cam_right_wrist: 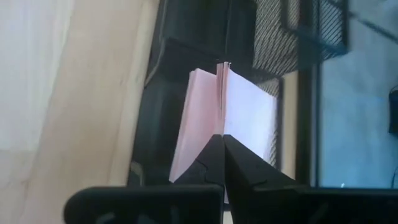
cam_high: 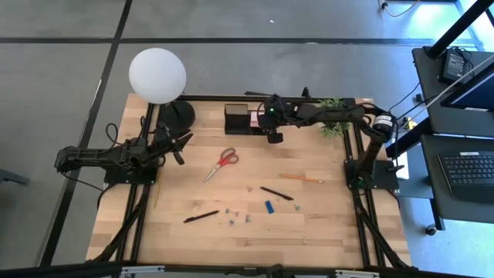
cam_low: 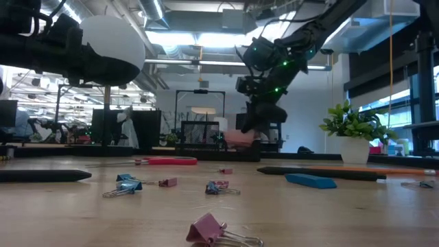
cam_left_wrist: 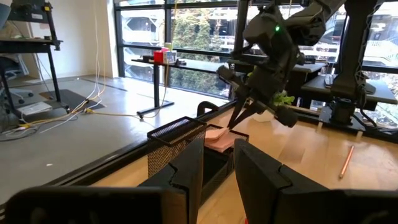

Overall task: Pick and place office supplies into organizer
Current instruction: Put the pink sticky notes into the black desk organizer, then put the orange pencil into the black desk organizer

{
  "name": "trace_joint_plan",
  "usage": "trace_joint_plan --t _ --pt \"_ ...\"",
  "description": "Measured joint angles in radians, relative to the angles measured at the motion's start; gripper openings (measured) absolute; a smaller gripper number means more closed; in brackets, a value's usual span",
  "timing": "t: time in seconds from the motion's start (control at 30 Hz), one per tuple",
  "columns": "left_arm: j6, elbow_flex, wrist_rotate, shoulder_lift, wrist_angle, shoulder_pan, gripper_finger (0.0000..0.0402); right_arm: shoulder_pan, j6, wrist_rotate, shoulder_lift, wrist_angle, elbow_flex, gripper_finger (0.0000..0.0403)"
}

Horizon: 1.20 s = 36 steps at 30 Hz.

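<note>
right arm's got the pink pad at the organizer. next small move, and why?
Probably lower a little, then open. The right gripper is shut on the pink sticky-note pad, which hangs tilted at the organizer, over its low front compartment; whether it touches the bottom is unclear. The left gripper waits near the lamp base.

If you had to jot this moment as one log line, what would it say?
right gripper: shut on pink pad, over organizer | left gripper: idle by lamp | scissors: on table

Pink sticky-note pad (cam_right_wrist: 214,118) rests tilted in the black mesh organizer (cam_high: 236,119).
</note>
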Motion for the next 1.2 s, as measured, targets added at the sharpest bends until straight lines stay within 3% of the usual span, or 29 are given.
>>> trace_joint_plan --t 0.47,0.93,1.2 --pt "0.000 0.000 0.000 0.000 -0.002 0.000 0.0086 0.000 0.018 -0.006 0.067 0.021 0.000 0.0006" --pt "0.000 0.000 0.000 0.000 -0.002 0.000 0.0086 0.001 0.016 -0.005 0.067 0.020 0.000 0.0094" --pt "0.000 0.000 0.000 0.000 -0.002 0.000 0.0086 0.065 0.075 0.073 0.026 -0.093 0.073 0.0124"
